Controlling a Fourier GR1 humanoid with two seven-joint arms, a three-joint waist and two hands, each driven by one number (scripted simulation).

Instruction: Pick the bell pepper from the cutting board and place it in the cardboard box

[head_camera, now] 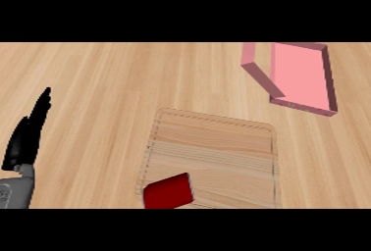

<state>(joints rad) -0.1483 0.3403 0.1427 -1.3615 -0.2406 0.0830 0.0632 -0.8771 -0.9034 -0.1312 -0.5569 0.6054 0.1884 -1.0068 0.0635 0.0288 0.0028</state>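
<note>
A dark red bell pepper, blocky in shape, lies on the near left corner of the light wooden cutting board. The box is pink, with low walls, and sits at the far right of the counter. My left hand stands at the left edge with its fingers straight and pointing up, well to the left of the board and holding nothing. My right hand does not show in the head view.
The wooden counter stretches bare between the left hand, the board and the box.
</note>
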